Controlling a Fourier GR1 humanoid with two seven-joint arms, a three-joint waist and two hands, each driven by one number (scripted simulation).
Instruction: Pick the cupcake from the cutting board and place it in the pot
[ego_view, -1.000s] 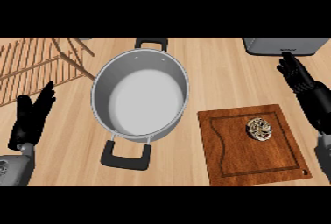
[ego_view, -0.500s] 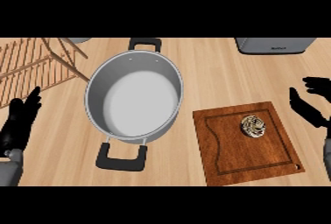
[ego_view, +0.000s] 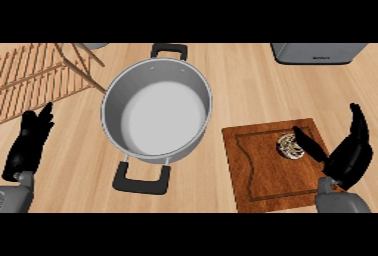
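Note:
A small cupcake (ego_view: 290, 146) sits on the brown wooden cutting board (ego_view: 258, 170) at the lower right. My right hand (ego_view: 347, 152) hovers just right of the cupcake, open, with its thumb stretched toward the cupcake and its fingers pointing up past the board's right edge. It does not touch the cupcake. The large grey pot (ego_view: 157, 111) with black handles stands at the centre, nothing inside. My left hand (ego_view: 28, 144) rests open at the left edge, fingers up, well apart from the pot.
A wooden dish rack (ego_view: 44, 75) lies at the upper left, one leg reaching close to the pot's rim. A grey appliance (ego_view: 319, 52) stands at the top right. Bare wooden counter (ego_view: 244, 95) lies between pot and board.
My right hand has come down and in toward the cupcake, its thumb now beside it. The view has shifted slightly.

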